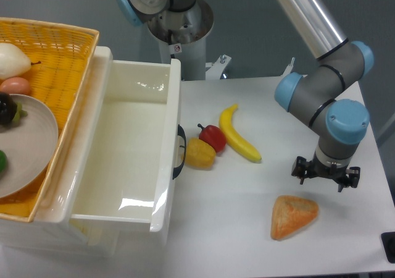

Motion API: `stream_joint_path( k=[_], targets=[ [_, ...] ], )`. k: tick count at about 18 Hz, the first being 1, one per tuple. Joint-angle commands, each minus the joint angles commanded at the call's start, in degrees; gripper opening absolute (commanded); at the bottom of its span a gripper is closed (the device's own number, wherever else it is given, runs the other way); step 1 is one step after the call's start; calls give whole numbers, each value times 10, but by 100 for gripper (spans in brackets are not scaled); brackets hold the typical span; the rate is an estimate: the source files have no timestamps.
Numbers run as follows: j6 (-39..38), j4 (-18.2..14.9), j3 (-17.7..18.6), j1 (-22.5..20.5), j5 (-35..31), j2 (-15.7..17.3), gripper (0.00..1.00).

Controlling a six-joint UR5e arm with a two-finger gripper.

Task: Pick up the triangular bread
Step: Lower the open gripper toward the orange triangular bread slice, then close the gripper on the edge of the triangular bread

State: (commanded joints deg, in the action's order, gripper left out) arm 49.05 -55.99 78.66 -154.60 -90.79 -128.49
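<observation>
Gripper (326,178) hovers just far-right of triangular bread (293,215), fingers apart, empty. Bread's long axis runs left-near to right-far; short move near-left needed.

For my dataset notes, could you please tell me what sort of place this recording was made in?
Most likely a robotics lab bench: an industrial arm with its hand over a plain white table, and toy-like food such as the triangular bread and a banana.
</observation>
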Motion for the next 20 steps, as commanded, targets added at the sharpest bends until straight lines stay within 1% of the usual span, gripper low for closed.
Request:
stream_joint_path(
  k=[3, 5, 6, 11, 12, 13, 14, 16, 18, 19, 20],
  targets=[
    [-29, 0, 1, 8, 1, -2, 100],
    [-69, 0, 1, 10, 38, 0, 100],
    [-97, 0, 0, 11, 44, -1, 100],
    [-186, 0, -3, 33, 52, -2, 100],
    [-197, 0, -3, 35, 52, -4, 98],
    [-201, 1, -4, 36, 51, -7, 95],
    [-204, 5, -4, 37, 50, -9, 90],
    [-209, 9, -4, 37, 50, -12, 73],
    [-208, 13, -4, 37, 48, -17, 69],
    [-208, 20, -3, 37, 47, -19, 64],
    [-208, 24, -2, 37, 46, -19, 56]
  ],
)
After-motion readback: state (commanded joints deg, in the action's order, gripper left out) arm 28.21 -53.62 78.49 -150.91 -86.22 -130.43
